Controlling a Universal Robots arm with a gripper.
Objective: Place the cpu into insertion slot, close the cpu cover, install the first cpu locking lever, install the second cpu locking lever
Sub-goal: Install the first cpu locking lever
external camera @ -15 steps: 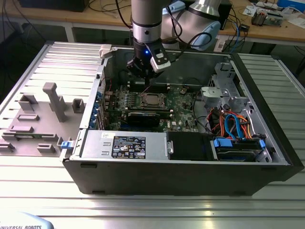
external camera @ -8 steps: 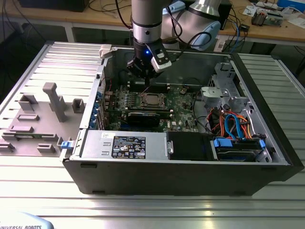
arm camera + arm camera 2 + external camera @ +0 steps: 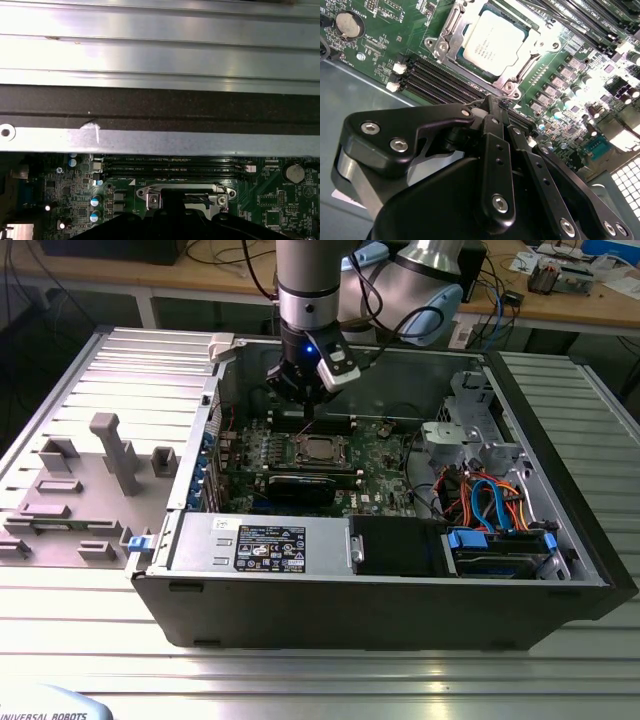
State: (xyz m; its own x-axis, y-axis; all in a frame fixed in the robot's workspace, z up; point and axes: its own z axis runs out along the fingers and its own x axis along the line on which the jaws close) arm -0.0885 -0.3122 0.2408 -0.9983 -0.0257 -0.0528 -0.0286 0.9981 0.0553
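A ribbed metal desk [image 3: 300, 680] carries an open computer case [image 3: 400, 610] lying on its side, with cluttered workbenches behind. Inside it, the cpu [image 3: 320, 448] sits in the insertion slot [image 3: 300, 452] on the green board, just beyond the black graphics card [image 3: 305, 485]. In the second wrist view the cpu [image 3: 495, 40] shows its silvery face through the window of the cpu cover [image 3: 522, 65], which lies flat over it, so placing and closing look done.

The claw [image 3: 305, 405] hangs low over the board at the socket's far edge. In the second wrist view the claw [image 3: 491, 102] has its fingers drawn together, tips just beside the socket's corner and the memory slots [image 3: 440, 80]. A thin bright rod [image 3: 476, 102] runs by the tips (a locking lever, by my guess); whether it is pinched or merely touched, I cannot tell.

I judge the lever step to be in hand. It calls for a steady press that carries the rod down and under its catch, without scraping the board.
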